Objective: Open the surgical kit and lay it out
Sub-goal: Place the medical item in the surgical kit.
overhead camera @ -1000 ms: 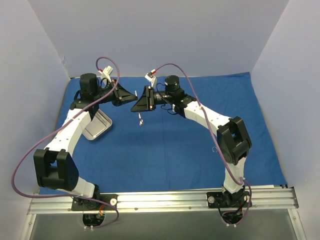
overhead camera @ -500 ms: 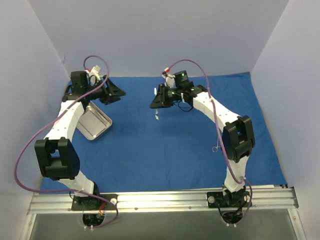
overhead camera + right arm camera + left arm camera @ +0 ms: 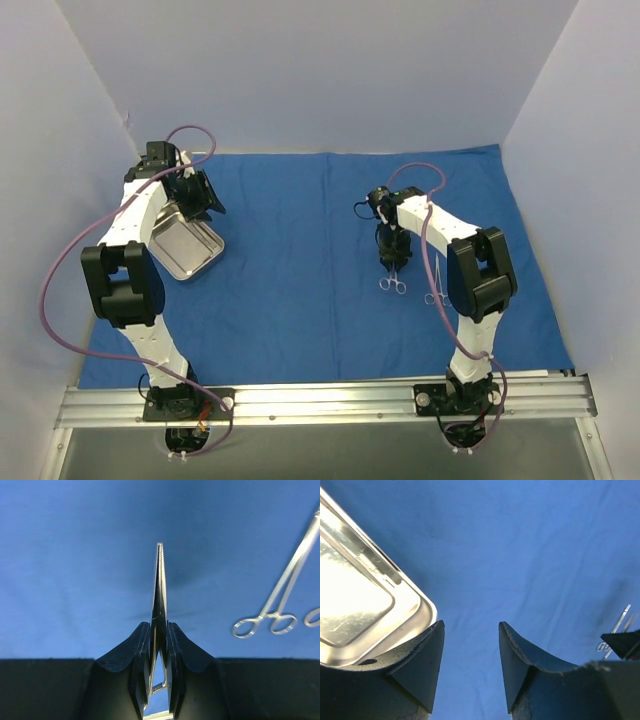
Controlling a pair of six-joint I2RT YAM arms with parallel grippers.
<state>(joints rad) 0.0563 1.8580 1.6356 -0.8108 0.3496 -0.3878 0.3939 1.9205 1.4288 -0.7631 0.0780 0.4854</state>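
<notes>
Royal-blue cloth wrap (image 3: 300,300) lies spread flat as a wide sheet in the overhead view, with the small shiny rectangular steel tray (image 3: 185,248) on its left part just beside the left gripper (image 3: 205,200), and the right gripper (image 3: 391,265) over its right part. From the left wrist, that claw gapes wide with bare cloth between its fingers and the tray by one finger. From the right wrist, the claw pinches a thin steel instrument (image 3: 159,580), while another ring-handled steel instrument (image 3: 292,570) lies on the cloth nearby.

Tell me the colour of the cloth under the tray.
Plain royal blue cloth, clearest in the top external view.
</notes>
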